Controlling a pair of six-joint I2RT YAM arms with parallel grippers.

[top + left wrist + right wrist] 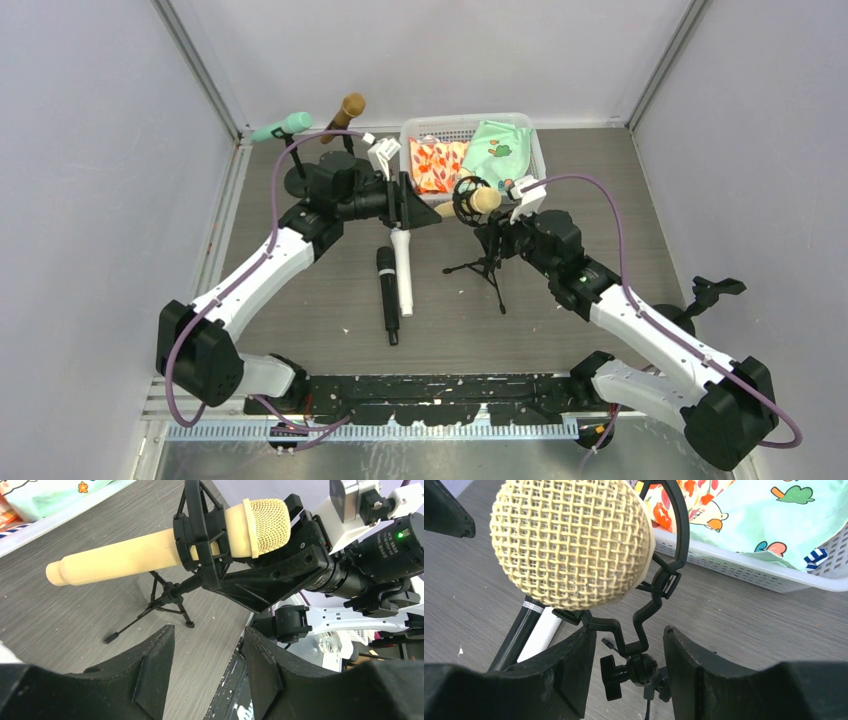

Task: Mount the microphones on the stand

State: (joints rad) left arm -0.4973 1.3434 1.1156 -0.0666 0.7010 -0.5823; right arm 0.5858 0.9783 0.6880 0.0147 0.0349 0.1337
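Observation:
The pale yellow microphone [483, 200] sits level in the black ring clip of a small tripod stand [488, 268] at the table's middle. My left gripper [432, 212] stands open just left of its tail, nothing between its fingers [155, 660]. My right gripper [492, 234] is open too, its jaws on either side of the stand's swivel knob [636, 669] with gaps both sides, below the mesh head [569, 540]. The black microphone [387, 296] and the white microphone [403, 272] lie side by side on the table. The mint green microphone [280, 127] and the brown-gold microphone [346, 108] sit on stands at the back left.
A white plastic basket [410, 135] with printed cloth bags stands at the back, right behind the tripod. Another black stand [712, 292] sits by the right wall. Grey walls close in both sides.

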